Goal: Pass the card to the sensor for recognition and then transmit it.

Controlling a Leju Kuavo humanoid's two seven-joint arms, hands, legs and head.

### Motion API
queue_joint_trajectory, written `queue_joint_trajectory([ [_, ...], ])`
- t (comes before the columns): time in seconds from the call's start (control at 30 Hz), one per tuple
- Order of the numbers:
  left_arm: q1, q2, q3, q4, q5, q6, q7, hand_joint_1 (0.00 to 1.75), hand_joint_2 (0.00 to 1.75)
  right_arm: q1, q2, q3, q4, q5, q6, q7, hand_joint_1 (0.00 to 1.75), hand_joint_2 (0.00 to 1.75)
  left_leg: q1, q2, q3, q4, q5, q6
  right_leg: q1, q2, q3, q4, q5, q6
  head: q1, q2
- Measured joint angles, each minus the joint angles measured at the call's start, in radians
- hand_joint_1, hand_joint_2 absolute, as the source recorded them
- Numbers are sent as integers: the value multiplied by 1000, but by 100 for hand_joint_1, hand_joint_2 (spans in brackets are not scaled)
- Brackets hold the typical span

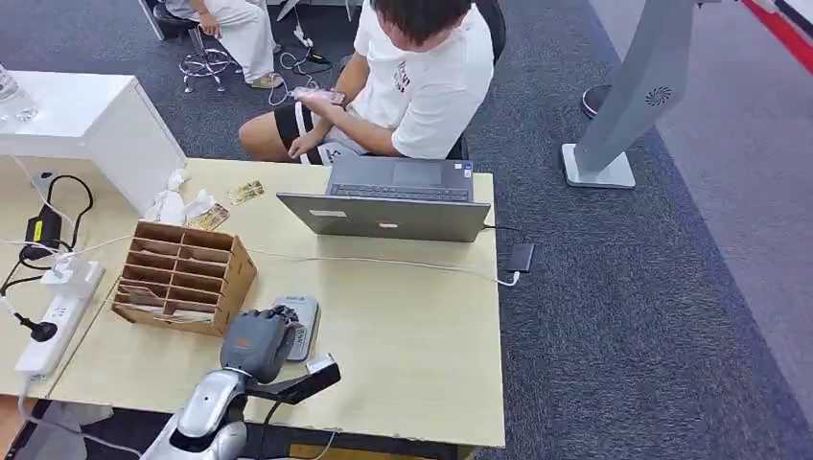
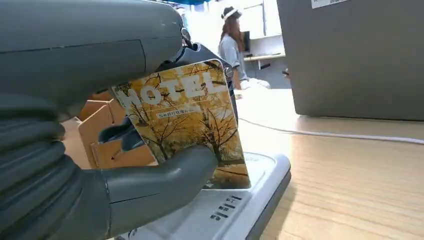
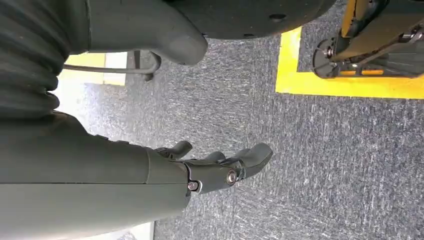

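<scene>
My left hand [image 1: 255,343] hovers over the grey sensor pad [image 1: 301,314] on the wooden table, just right of the card rack. In the left wrist view my left hand [image 2: 95,165] pinches a yellow card [image 2: 187,120] printed with autumn trees and the word MOTEL, thumb on its face. The card stands upright with its lower edge just above the sensor [image 2: 240,205]. My right hand [image 3: 210,167] hangs over grey carpet, its fingers apart and nothing in them.
A wooden card rack [image 1: 182,276] stands left of the sensor. An open laptop [image 1: 388,201] sits at the far table edge, a person [image 1: 412,77] seated behind it. Loose cards [image 1: 244,192], a power strip [image 1: 53,321] and cables [image 1: 383,261] lie on the table [image 1: 422,355].
</scene>
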Motion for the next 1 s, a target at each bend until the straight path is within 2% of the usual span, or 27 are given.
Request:
queue_joint_trajectory([
  [0.2,-10,4,0,-11,2,-5,-1,175,175,0,0,0,0,-2,-1,-1,0,175,0,0,0,0,0,0,0,0,0,0,0,0,0,0],
  [0.4,-26,32,0,-100,12,0,-1,175,175,1,0,0,1,-19,-4,-6,0,175,0,0,-1,0,1,-1,0,0,-2,0,1,-1,0,0],
  [0.7,-183,111,0,-293,46,-11,20,175,175,1,0,1,1,-18,-13,-13,0,175,1,-1,-1,0,2,-2,1,0,-1,1,2,-2,0,0],
  [0.87,-328,136,8,-325,38,95,21,175,175,-2,-2,15,1,16,-12,10,0,175,2,-3,-1,0,3,-3,1,-2,-1,1,3,-2,0,0],
  [1.0,-431,145,24,-306,9,105,29,175,175,-5,-3,31,1,24,-11,18,0,175,2,-2,-1,0,3,-3,1,-1,-2,1,3,-3,0,0],
])
